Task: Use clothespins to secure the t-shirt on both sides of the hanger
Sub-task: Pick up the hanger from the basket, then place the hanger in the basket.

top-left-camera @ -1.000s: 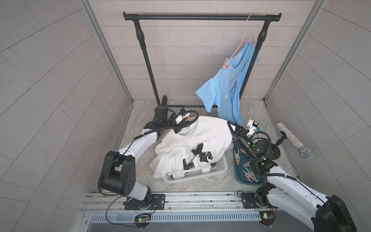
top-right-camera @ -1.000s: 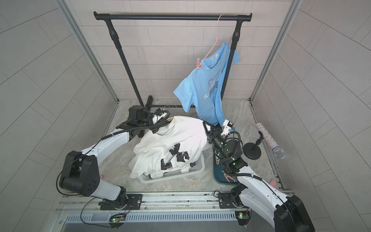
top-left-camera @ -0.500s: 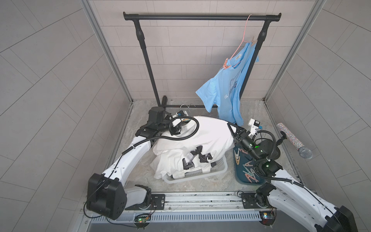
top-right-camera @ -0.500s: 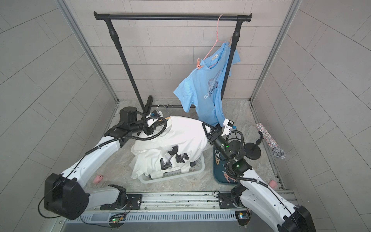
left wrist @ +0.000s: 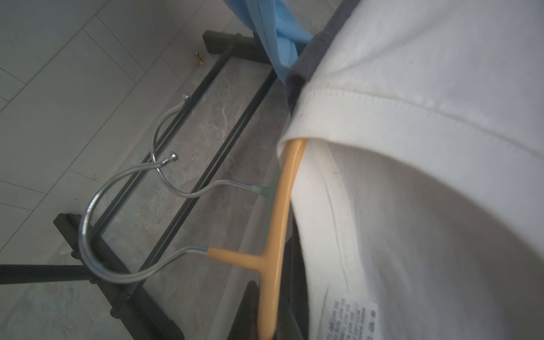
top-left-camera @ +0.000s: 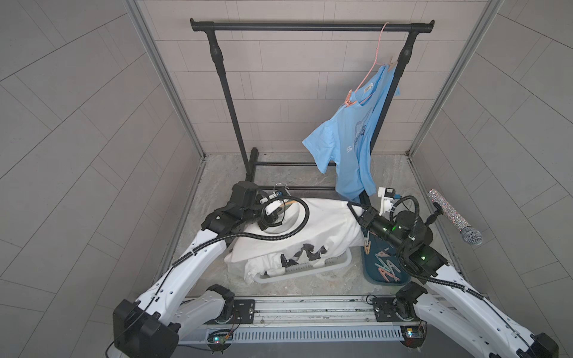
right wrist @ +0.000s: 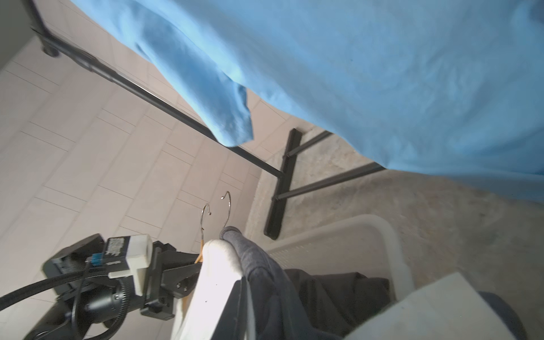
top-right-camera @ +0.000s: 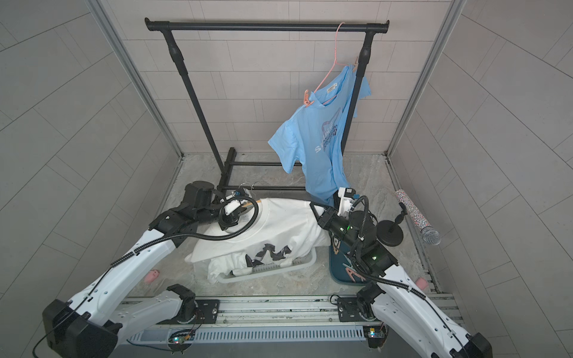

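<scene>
A white t-shirt with a black print hangs stretched between my two grippers above a basket. An orange hanger runs into its collar, its metal hook pointing toward the rack's feet. My left gripper is shut on the hanger's bar just outside the collar. My right gripper is shut on the shirt's far shoulder, pinching white cloth together with some dark grey cloth. Several clothespins lie in a dark teal tray under the right arm. A pink clothespin lies on the floor at the left.
A black clothes rack stands at the back; a blue t-shirt hangs on it from a pink hanger, pegged at the shoulder. A white laundry basket sits under the white shirt. A microphone stands at the right. A second, greenish hanger lies behind the orange one.
My left arm has swung outward and drawn the hanger and collar a little to the left and nearer. The white shirt now lies flatter and more stretched between the grippers. Both grips have held.
</scene>
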### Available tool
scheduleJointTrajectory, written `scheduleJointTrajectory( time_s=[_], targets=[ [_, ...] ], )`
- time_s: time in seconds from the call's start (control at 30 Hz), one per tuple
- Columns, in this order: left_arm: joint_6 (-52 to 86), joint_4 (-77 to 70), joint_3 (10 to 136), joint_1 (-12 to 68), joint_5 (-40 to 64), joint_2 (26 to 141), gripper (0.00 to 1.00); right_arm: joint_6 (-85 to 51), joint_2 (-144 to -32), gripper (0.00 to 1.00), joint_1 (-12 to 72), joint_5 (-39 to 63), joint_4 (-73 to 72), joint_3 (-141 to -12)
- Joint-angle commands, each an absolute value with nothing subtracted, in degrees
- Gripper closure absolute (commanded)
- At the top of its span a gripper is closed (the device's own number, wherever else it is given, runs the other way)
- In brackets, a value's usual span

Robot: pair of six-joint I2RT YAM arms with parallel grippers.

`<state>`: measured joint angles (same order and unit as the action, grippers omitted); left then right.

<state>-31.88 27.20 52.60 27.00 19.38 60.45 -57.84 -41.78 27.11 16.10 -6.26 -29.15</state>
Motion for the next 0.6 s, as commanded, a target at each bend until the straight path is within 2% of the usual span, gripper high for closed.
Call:
scheduleJointTrajectory(
  time_s=[0.0,0.07,0.13,0.2,0.27,0.4,0.47,0.57],
  targets=[
    [-31.7,21.5,50.0,30.7,10.6,58.2,1.00,-51.1,-44.3,0.97,27.1,13.1,4.6,-25.5],
    [-30.7,18.1,47.4,32.4,8.4,58.5,1.00,-49.7,-45.0,0.92,27.1,12.4,4.8,-25.4],
    [-29.3,13.8,45.5,33.6,7.6,59.3,1.00,-48.4,-45.2,0.84,27.0,11.1,6.0,-25.4],
    [-29.5,9.7,44.1,34.6,5.3,60.5,1.00,-47.1,-44.9,0.69,27.1,8.8,7.9,-25.6],
    [-29.8,7.2,43.6,35.6,2.0,62.2,1.00,-45.4,-44.2,0.59,26.9,6.8,11.3,-26.5],
    [-34.8,3.3,44.2,36.9,1.7,66.3,1.00,-43.9,-40.8,0.37,26.9,2.8,17.4,-28.4],
    [-37.6,2.7,44.8,37.1,3.8,68.4,1.00,-43.9,-38.9,0.30,27.0,0.5,20.4,-29.3],
    [-39.6,3.8,45.4,37.4,4.7,70.1,1.00,-43.7,-35.8,0.24,26.9,-2.0,26.0,-31.3]
  ],
)
